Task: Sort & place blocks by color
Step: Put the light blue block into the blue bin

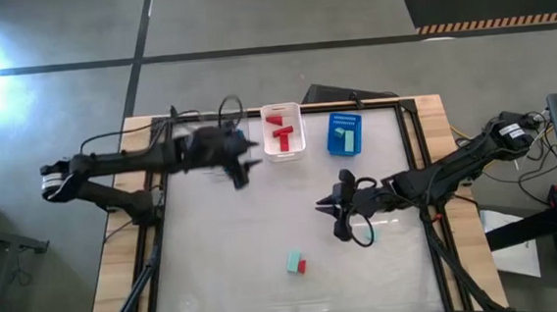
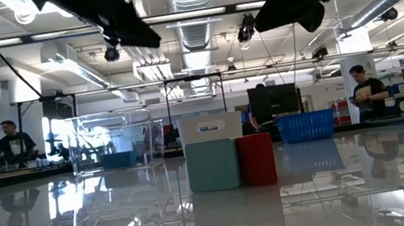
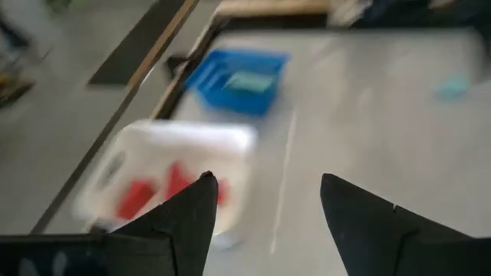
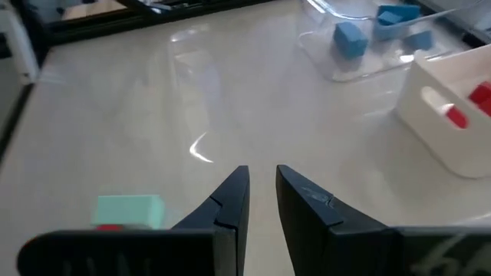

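Dark left claw (image 1: pixel 250 165) hovers spread beside white bin (image 1: pixel 284 148).

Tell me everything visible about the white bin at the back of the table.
The white rectangular plastic bin sits upright and open-topped at the table's far edge, left of the blue basket-like bin, with a gap between them. It is opaque, with rounded corners and an oval handle cutout in one end wall. Several small red blocks lie inside; no other colour shows in it. The left claw, fingers apart and empty, hovers just beside its left edge. Nothing is seen gripping or touching the bin.
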